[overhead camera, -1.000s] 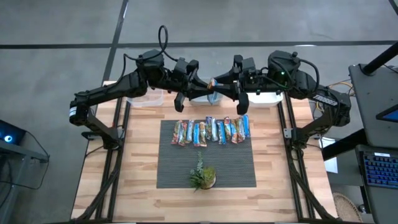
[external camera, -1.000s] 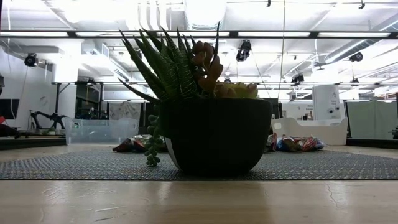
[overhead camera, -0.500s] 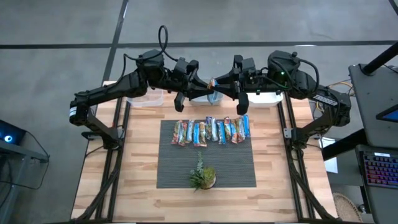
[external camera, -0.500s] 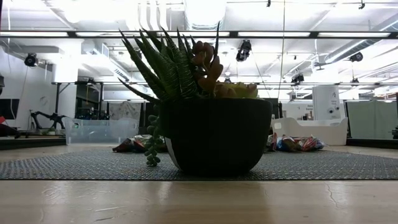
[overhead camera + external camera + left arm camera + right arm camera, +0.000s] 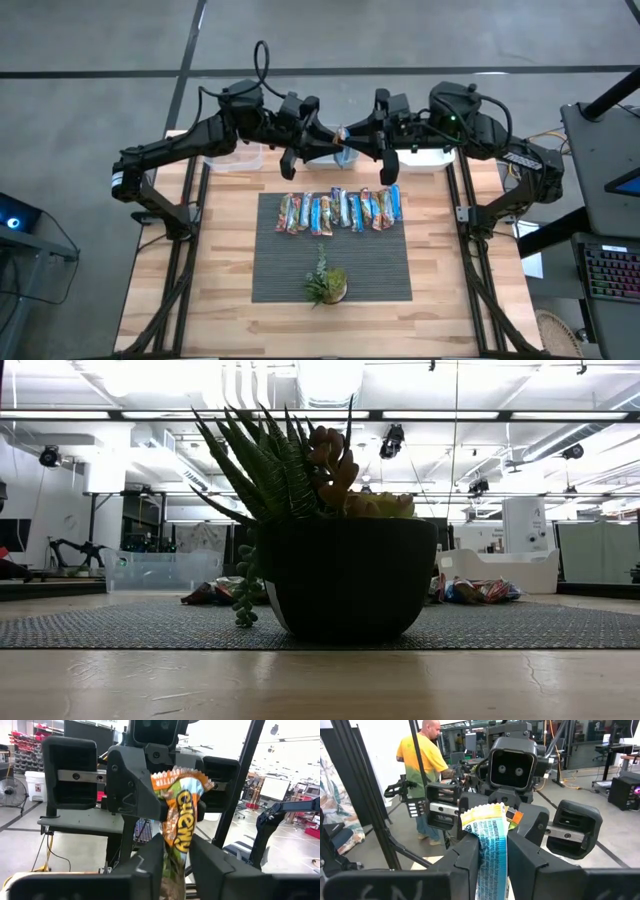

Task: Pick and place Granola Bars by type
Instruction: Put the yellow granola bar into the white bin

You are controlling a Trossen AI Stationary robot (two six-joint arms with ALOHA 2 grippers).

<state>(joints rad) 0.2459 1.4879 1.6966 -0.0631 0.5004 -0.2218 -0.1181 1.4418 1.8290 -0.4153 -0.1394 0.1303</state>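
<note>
One granola bar (image 5: 341, 137) hangs in the air above the table's far edge, between my two grippers. Its wrapper is orange and green in the left wrist view (image 5: 179, 817), and its white and blue side (image 5: 492, 840) shows in the right wrist view. My left gripper (image 5: 326, 144) comes from the left and my right gripper (image 5: 357, 141) from the right; both are shut on this bar. Several more bars (image 5: 340, 210) lie side by side in a row on the grey mat. In the low view the arms are out of sight. My left gripper pinches the bar between its two fingers, coming level from the table's left. The bar is lifted clear and lies crosswise to the fingers. My right gripper pinches the same bar (image 5: 492, 857) between its two fingers, coming level from the table's right. The bar is clear of the table and lies across where the two grippers' fingertips meet.
A potted green plant (image 5: 325, 283) stands on the mat's near part and fills the middle of the low view (image 5: 345, 575). A clear bin (image 5: 235, 158) sits at the far left, a white bin (image 5: 430, 155) at the far right. A person (image 5: 427, 775) stands beyond the table.
</note>
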